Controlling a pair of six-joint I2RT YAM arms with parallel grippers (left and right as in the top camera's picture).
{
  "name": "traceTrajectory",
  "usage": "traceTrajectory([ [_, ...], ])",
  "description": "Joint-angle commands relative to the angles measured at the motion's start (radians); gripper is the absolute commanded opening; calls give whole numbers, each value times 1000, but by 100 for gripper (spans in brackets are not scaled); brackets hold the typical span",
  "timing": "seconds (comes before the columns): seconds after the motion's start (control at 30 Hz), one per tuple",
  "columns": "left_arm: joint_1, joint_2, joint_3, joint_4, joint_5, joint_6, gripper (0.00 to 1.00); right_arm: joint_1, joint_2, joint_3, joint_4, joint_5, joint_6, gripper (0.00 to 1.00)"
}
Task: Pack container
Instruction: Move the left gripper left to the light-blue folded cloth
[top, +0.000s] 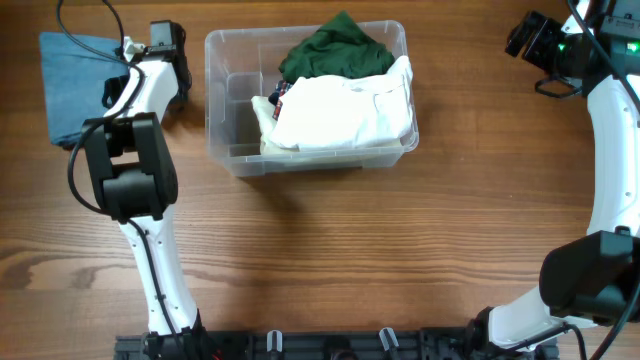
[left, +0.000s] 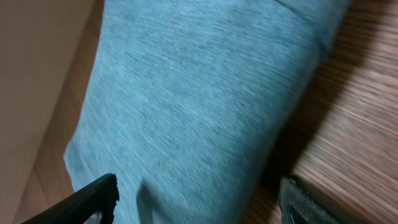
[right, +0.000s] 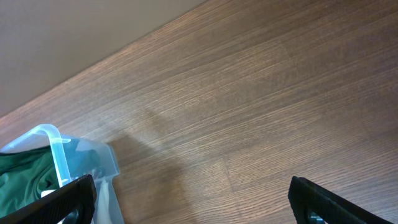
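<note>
Between left pincer (left: 200, 196) and right pincer (right: 193, 196), container (top: 221, 108), nearer the left.

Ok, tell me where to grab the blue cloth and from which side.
Probably its thick folded edge beside the bare table, at a slant from the right. The cloth lies flat, so only that raised edge offers a bite, and the open left gripper straddles it.

Container (top: 216, 110) clr glossy plastic; table (top: 400, 250) wood grain, matt; blue cloth (left: 199, 93) fine-rib knit.
</note>
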Motion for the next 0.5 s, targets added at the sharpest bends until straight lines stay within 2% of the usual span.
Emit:
traceTrajectory([
  [0.0, 31, 70, 5, 26, -18, 63, 82, 1, 13, -5, 0, 7, 14, 100],
  [0.17, 70, 128, 5, 56, -26, 117, 82, 1, 13, -5, 0, 7, 14, 100],
  [0.37, 97, 185, 5, 55, -44, 125, 81, 1, 13, -5, 0, 7, 14, 100],
  [0.43, 97, 188, 5, 56, -60, 124, 70, 1, 13, -5, 0, 7, 14, 100],
  [0.47, 97, 188, 5, 56, -64, 124, 53, 1, 13, -5, 0, 7, 14, 99],
])
